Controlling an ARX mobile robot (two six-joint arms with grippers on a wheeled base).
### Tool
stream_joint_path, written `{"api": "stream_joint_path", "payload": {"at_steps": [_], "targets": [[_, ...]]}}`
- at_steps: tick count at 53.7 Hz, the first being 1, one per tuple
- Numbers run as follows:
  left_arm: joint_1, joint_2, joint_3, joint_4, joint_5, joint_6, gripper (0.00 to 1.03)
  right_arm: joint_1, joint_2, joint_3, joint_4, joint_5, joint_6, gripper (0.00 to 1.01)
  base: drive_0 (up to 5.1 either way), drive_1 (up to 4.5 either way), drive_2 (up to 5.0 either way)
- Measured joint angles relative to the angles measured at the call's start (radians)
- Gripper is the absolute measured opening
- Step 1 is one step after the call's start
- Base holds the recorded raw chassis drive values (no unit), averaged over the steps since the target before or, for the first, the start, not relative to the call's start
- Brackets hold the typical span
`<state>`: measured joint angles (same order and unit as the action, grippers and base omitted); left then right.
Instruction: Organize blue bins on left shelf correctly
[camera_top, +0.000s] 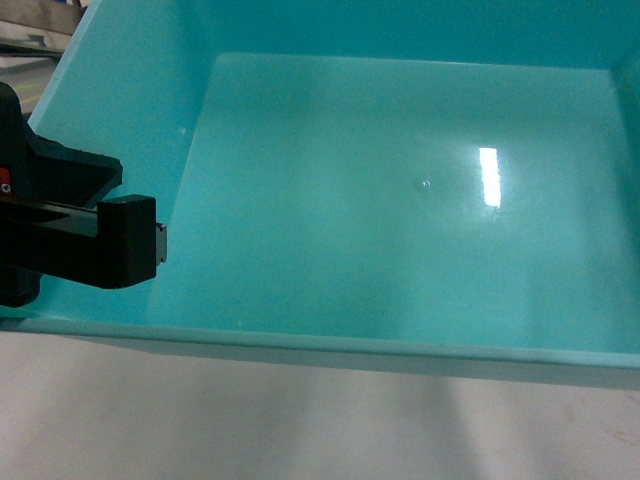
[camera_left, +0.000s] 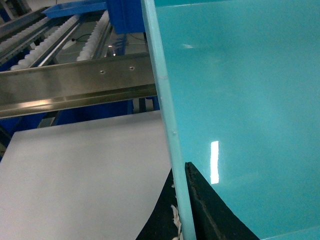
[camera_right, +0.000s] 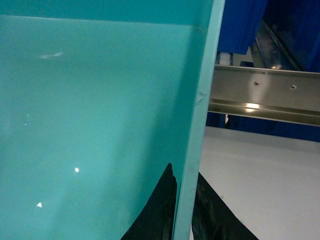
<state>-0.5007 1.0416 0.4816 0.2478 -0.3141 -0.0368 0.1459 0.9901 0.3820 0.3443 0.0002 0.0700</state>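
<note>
One of the blue bins (camera_top: 400, 200) fills the head view, a light turquoise tub seen from above with nothing inside. My left gripper (camera_top: 150, 240) sits at its left wall. In the left wrist view the left gripper (camera_left: 180, 169) is shut on the bin's (camera_left: 240, 100) rim, one black finger inside and one outside. My right gripper (camera_right: 185, 170) is likewise shut on the opposite wall of the bin (camera_right: 90, 100). The right gripper is out of the head view. The left shelf (camera_left: 75, 85) shows as a steel rail with white roller tracks (camera_left: 55, 40) just beyond the bin.
A royal-blue crate (camera_left: 75, 9) rests on the rollers at the back. More dark blue crates (camera_right: 240, 25) stand behind a steel rail (camera_right: 265, 95). A flat pale grey surface (camera_left: 85, 175) lies under the bin.
</note>
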Motion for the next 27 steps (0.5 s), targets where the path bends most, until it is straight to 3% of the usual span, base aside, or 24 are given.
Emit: {"api": "stream_joint_path", "payload": {"at_steps": [27], "targets": [[0.000, 0.000, 0.000, -0.001, 0.000, 0.000, 0.02, 0.000, 0.001, 0.000, -0.003, 0.000, 0.000, 0.07, -4.9, 2.13, 2.8]]}}
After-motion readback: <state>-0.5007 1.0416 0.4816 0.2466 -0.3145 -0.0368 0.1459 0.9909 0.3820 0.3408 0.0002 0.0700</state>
